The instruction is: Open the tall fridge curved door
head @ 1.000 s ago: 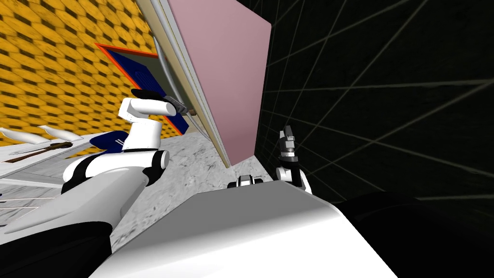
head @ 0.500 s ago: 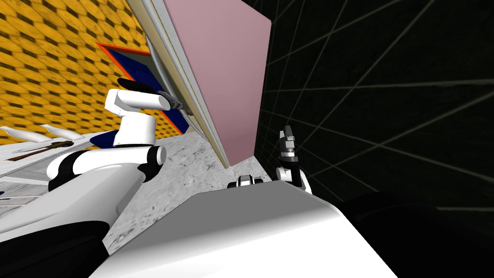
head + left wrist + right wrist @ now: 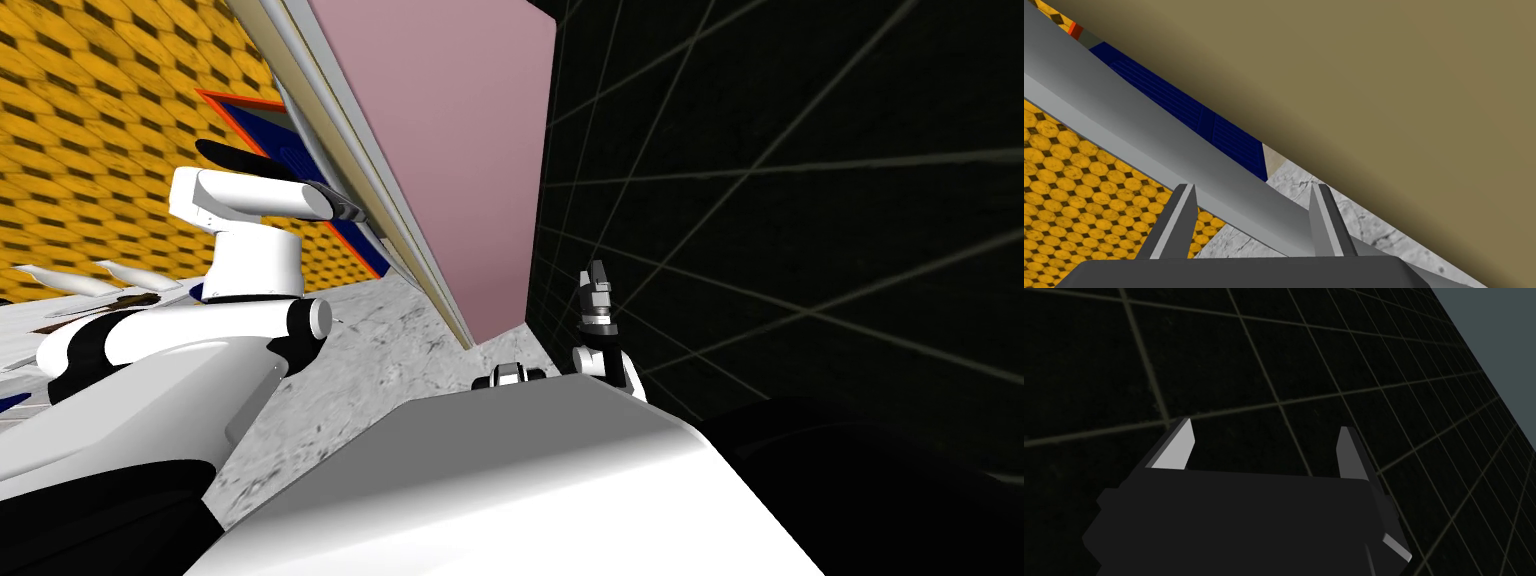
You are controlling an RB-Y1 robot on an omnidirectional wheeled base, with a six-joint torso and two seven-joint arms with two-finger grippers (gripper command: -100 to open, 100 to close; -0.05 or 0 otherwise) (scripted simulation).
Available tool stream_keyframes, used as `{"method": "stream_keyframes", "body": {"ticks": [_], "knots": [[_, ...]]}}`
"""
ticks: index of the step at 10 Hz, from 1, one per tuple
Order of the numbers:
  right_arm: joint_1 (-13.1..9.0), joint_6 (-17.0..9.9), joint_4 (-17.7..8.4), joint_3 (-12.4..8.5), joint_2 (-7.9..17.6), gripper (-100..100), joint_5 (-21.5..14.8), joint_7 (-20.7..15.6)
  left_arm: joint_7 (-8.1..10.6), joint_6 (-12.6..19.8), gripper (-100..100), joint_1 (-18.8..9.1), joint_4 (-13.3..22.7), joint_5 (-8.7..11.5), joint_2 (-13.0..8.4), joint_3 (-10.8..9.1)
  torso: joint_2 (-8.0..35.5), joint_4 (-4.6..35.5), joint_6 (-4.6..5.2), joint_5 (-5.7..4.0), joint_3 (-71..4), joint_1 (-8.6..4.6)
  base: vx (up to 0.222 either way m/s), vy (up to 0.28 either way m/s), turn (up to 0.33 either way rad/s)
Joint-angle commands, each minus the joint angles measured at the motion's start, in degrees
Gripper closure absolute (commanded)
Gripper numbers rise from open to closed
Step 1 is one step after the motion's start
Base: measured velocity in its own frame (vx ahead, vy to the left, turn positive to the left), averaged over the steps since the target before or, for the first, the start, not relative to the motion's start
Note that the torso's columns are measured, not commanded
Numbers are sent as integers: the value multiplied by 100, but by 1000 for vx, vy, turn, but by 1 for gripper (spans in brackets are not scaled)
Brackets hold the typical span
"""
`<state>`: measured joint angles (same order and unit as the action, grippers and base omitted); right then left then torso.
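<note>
Jaws of our left gripper (image 3: 1254, 187) clamp the grey handle (image 3: 1149, 135) of the fridge door (image 3: 1374, 75), which stands ahead to our left; our right gripper (image 3: 1266, 424) gapes wide, holding nothing.

Fridge (image 3: 450, 150) showing dusty pink side, upper centre. Door front (image 3: 1374, 75) behind handle (image 3: 1149, 135) showing olive-tan; handle showing plain grey. Wall (image 3: 100, 120), upper left, wearing orange-yellow honeycomb with dark diamonds. Panel (image 3: 262, 125) showing ribbed navy, orange-red frame. Floor (image 3: 380, 340) showing grey-veined marble. Right-hand wall (image 3: 800, 250) showing black, pale grid lines.
</note>
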<state>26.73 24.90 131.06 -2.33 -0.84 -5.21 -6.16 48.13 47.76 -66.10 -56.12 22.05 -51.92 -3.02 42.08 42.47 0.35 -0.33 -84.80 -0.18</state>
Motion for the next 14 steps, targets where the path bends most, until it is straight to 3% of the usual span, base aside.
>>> {"method": "stream_keyframes", "body": {"ticks": [1, 2, 5, 9, 14], "knots": [[1, 0, 0, -1, 1, 0, 0, 0, -13, 3, -100, 33, 67, 11, 12, 2, -30, -6, -6, 11, -18, 29, 37, 18, 40], [0, 0, 0, -1, 1, 0, 0, 0, -21, 14, 100, 48, 80, 12, 11, 5, -33, -22, -3, 19, -24, 24, -11, 2, 20], [-1, -1, -1, -2, 3, 0, 0, 0, -170, 41, 100, -3, 10, 229, 116, 39, -27, -24, -12, 40, -17, 76, -29, 244, -54], [0, -1, -1, -3, 3, 0, 0, 0, -318, 67, 100, -53, -58, 447, 227, 77, -69, -40, 12, 9, -47, -9, -47, 303, -48], [0, -1, -1, -3, 3, 0, 0, 0, -466, 92, 100, -103, -126, 665, 338, 115, -68, -38, 28, 6, -47, -3, -48, 290, -52]]}}
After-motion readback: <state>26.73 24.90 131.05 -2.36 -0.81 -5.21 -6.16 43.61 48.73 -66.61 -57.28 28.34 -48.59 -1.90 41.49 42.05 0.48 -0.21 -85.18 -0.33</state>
